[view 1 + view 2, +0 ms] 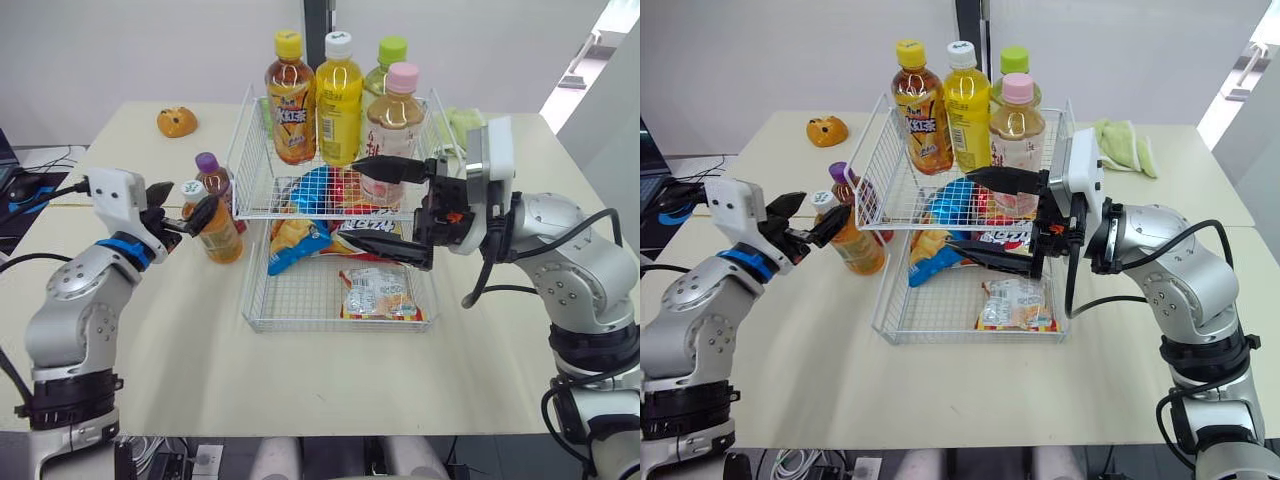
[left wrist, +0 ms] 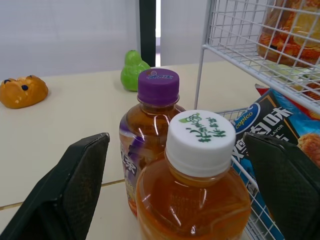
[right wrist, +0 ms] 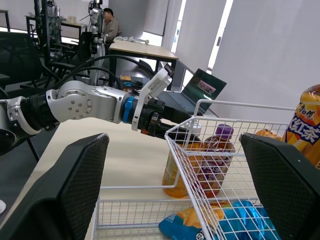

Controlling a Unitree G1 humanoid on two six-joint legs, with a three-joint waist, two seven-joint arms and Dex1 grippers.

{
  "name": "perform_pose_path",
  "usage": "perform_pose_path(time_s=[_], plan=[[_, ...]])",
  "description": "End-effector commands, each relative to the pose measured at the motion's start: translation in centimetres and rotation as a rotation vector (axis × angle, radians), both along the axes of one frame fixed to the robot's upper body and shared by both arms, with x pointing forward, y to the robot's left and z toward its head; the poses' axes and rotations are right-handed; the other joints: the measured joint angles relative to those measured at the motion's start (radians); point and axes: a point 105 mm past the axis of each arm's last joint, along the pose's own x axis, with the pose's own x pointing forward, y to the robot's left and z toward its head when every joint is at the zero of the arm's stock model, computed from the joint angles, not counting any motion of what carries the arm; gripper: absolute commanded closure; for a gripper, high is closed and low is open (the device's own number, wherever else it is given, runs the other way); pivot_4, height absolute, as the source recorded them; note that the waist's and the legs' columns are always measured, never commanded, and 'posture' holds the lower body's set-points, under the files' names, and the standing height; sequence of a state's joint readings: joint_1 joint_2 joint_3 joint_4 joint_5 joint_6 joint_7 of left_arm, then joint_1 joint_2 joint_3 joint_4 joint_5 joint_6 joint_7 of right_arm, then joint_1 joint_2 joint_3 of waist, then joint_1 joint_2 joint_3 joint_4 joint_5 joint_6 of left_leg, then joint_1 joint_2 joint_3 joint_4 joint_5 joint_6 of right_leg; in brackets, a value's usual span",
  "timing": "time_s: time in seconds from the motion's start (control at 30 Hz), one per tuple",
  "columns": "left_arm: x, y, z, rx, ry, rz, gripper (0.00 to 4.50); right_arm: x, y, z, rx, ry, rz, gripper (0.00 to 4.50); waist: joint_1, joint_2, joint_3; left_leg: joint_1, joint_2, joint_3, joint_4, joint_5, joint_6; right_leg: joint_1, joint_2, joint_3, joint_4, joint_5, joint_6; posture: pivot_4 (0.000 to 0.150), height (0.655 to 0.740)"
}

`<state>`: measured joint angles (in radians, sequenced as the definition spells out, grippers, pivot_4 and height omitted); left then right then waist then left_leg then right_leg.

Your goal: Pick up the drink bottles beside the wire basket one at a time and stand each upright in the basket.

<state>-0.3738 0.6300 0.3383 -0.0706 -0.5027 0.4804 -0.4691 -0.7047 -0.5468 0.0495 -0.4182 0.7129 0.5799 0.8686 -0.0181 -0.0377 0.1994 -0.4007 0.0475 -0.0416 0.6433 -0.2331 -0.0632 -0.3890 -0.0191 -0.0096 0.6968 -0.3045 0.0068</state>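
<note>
Two drink bottles stand just left of the wire basket (image 1: 247, 130): an orange tea bottle with a white cap (image 1: 216, 228) and, behind it, a purple-capped bottle (image 1: 212, 178). My left gripper (image 1: 187, 205) is open, its fingers on either side of the white-capped bottle's (image 2: 199, 150) neck and apart from it. The purple-capped bottle (image 2: 152, 107) stands close behind. Several bottles stand upright in the upper basket, among them a pink-capped one (image 1: 397, 115). My right gripper (image 1: 378, 210) hangs open in front of the baskets, holding nothing.
The lower basket (image 1: 300, 305) holds a blue chips bag (image 1: 296, 246) and a snack packet (image 1: 380, 295). An orange toy bun (image 1: 176, 121) lies at the back left, a green cloth (image 1: 462, 125) at the back right. A green pear toy (image 2: 133, 69) stands behind the bottles.
</note>
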Motion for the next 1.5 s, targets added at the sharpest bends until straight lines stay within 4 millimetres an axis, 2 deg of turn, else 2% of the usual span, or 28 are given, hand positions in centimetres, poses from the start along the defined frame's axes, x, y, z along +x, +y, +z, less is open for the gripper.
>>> perform_pose_path(time_s=[0.03,0.5,0.63,0.87,1.03,1.2,1.5], plan=[[0.3,-0.4,1.1,0.018,-0.054,-0.012,0.03,-0.6,-0.5,1.3,0.019,-0.052,-0.012,0.00,0.000,0.000,0.000,0.000,0.000,0.000,0.000,0.000,0.000,0.000,0.000,0.000,0.000,0.000,0.000,0.150,0.7400],[0.4,-0.8,1.2,0.022,-0.074,-0.046,0.03,-0.9,-0.4,1.4,0.022,-0.051,-0.022,0.00,0.000,0.000,0.000,0.000,0.000,0.000,0.000,0.000,0.000,0.000,0.000,0.000,0.000,0.000,0.000,0.150,0.7400],[0.5,-0.7,1.1,0.021,-0.071,-0.042,0.90,-1.0,-0.4,1.4,0.023,-0.050,-0.019,0.00,0.000,0.000,0.000,0.000,0.000,0.000,0.000,0.000,0.000,0.000,0.000,0.000,0.000,0.000,0.000,0.150,0.7400],[0.5,-0.6,1.0,0.026,-0.069,-0.041,3.15,-1.1,-0.4,1.3,0.024,-0.050,-0.018,0.00,0.000,0.000,0.000,0.000,0.000,0.000,0.000,0.000,0.000,0.000,0.000,0.000,0.000,0.000,0.000,0.150,0.7400],[0.5,-0.4,1.1,0.028,-0.070,-0.038,3.15,-1.0,-0.3,1.2,0.027,-0.049,-0.016,0.00,0.000,0.000,0.000,0.000,0.000,0.000,0.000,0.000,0.000,0.000,0.000,0.000,0.000,0.000,0.000,0.150,0.7400],[-0.1,0.7,1.8,0.039,-0.079,-0.025,3.15,-0.9,-0.3,1.2,0.027,-0.050,-0.018,0.00,0.000,0.000,0.000,0.000,0.000,0.000,0.000,0.000,0.000,0.000,0.000,0.000,0.000,0.000,0.000,0.150,0.7400],[-4.6,1.4,6.7,0.007,-0.107,-0.239,3.15,-0.8,-0.2,1.4,0.046,-0.040,0.012,0.00,-0.012,0.000,0.001,-0.001,0.001,0.000,-0.001,0.000,0.000,-0.001,0.000,0.000,0.000,0.000,0.000,0.150,0.7400]])
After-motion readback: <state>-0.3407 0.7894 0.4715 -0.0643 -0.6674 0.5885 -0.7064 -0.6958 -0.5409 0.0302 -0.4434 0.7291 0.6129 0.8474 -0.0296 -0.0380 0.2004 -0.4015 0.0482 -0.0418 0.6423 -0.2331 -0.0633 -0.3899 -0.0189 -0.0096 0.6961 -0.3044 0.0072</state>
